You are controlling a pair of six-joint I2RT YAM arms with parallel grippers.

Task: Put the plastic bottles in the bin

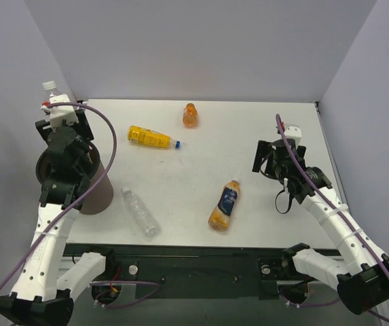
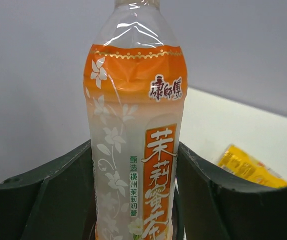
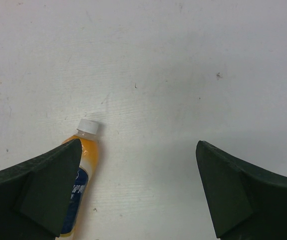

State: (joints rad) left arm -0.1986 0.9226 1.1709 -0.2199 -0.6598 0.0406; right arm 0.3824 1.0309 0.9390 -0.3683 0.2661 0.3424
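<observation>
One bottle (image 2: 133, 95) pinched in left hand (image 2: 134, 150) by bin (image 1: 100, 192), bin interior hidden; right hand (image 3: 137, 146) spread.

Overhead camera on the near side takes in the whole table (image 1: 269, 129) — left wrist faces a bottle (image 2: 133, 150) close up; right wrist looks down at a slant, sharing the blue-labelled bottle (image 3: 79, 192).

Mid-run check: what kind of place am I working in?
Probably a lab test booth: a plain white table boxed in by blank walls, two robot arms bolted at its near edge, with bottles and a bin as props.
</observation>
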